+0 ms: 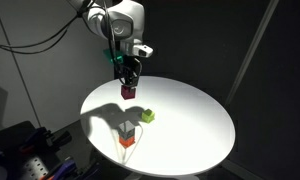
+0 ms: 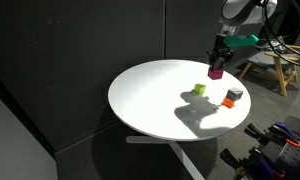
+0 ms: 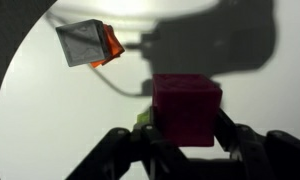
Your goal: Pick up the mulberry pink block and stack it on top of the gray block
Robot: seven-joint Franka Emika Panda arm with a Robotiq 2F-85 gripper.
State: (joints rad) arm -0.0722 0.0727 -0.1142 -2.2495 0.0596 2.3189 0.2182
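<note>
My gripper (image 1: 129,85) is shut on the mulberry pink block (image 1: 128,92) and holds it in the air above the round white table (image 1: 190,120). Block and gripper also show in an exterior view (image 2: 216,72). In the wrist view the pink block (image 3: 186,105) sits between the dark fingers (image 3: 186,135). The gray block (image 1: 127,129) rests on top of an orange-red cube (image 1: 127,142) near the table's edge, some way from the gripper. The gray block also shows in an exterior view (image 2: 234,94) and in the wrist view (image 3: 82,42), upper left.
A yellow-green cube (image 1: 147,115) lies on the table between the gripper and the gray stack; it also shows in an exterior view (image 2: 199,90). Dark curtains surround the table. A wooden chair (image 2: 275,65) is beyond the table.
</note>
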